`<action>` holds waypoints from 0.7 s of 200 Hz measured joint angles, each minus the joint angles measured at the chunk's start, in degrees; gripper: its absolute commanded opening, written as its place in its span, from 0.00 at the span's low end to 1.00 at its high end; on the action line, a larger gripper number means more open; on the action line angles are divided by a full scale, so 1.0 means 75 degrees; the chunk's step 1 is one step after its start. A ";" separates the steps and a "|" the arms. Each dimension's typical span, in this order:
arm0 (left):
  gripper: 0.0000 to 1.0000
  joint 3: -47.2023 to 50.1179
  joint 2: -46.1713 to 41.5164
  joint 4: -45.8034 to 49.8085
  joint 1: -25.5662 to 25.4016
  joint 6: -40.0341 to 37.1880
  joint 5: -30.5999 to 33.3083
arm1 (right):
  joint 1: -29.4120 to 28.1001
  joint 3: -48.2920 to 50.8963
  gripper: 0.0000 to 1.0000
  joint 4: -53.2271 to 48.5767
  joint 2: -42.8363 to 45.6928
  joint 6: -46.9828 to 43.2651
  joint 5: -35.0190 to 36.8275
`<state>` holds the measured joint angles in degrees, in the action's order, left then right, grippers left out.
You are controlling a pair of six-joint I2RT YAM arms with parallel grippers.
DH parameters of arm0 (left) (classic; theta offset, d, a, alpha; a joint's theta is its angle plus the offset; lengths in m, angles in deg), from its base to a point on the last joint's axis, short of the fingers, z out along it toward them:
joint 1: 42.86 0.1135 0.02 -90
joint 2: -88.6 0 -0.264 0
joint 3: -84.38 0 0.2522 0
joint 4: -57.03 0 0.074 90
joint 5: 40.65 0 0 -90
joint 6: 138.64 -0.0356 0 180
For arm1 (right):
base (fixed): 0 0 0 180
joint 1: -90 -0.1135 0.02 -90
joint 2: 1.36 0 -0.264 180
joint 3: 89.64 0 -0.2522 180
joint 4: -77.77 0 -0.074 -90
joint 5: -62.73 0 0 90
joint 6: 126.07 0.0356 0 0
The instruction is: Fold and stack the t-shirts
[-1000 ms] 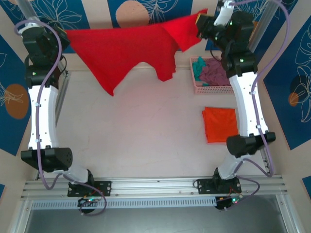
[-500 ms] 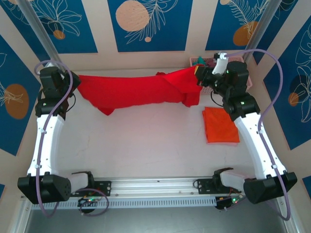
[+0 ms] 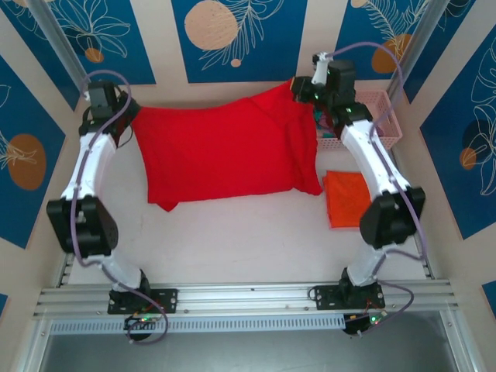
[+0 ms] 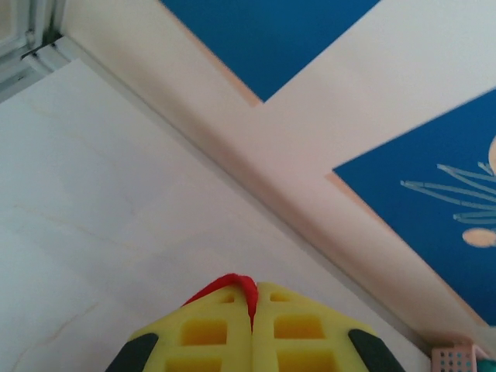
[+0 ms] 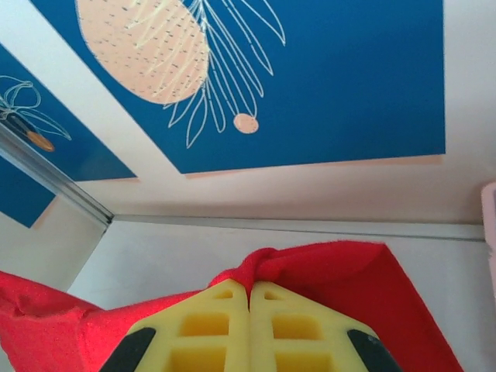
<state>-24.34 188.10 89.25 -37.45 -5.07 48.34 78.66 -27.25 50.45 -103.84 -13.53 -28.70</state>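
Note:
The bright red t-shirt [image 3: 221, 155] hangs spread in the air over the far half of the table, its far edge held up at both corners. My left gripper [image 3: 128, 116] is shut on its far left corner, and a red fold [image 4: 232, 284] pokes out between the yellow fingers of that gripper [image 4: 252, 288]. At the far right corner my right gripper [image 3: 299, 89] is shut on a bunched piece of the red cloth [image 5: 333, 271], seen just beyond that gripper [image 5: 249, 288]. An orange t-shirt [image 3: 349, 198] lies folded on the table at the right.
A pink lattice basket [image 3: 385, 120] stands at the far right, partly behind the right arm, with a bit of teal cloth [image 3: 320, 126] at its left edge. The back wall runs close behind both grippers. Bare table lies in front of the red shirt.
Both arms have swung toward the back wall and come down. The red shirt, hanging in the air a second ago, is still held up, now spread out over the table.

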 measured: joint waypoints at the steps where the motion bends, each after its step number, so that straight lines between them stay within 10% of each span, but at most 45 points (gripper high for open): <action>1: 0.00 -0.0050 0.0041 0.0009 0.0000 0.0009 -0.0003 | 0.0003 -0.0114 0.00 -0.0023 -0.0087 0.0000 -0.0009; 79: 0.00 -0.6132 0.2445 0.1040 0.0026 0.0414 -0.0006 | 0.0050 -0.7769 0.00 -0.1460 -0.3480 0.0388 -0.0638; 140: 0.00 -0.5374 0.0356 0.1032 0.0286 0.0280 0.0032 | 0.0114 -0.5351 0.00 -0.1049 -0.0600 0.0449 -0.0906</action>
<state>-64.64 190.77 96.99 -35.31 -2.97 48.58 79.52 -67.38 42.58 -108.34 -10.16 -35.50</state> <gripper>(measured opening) 0.042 0.066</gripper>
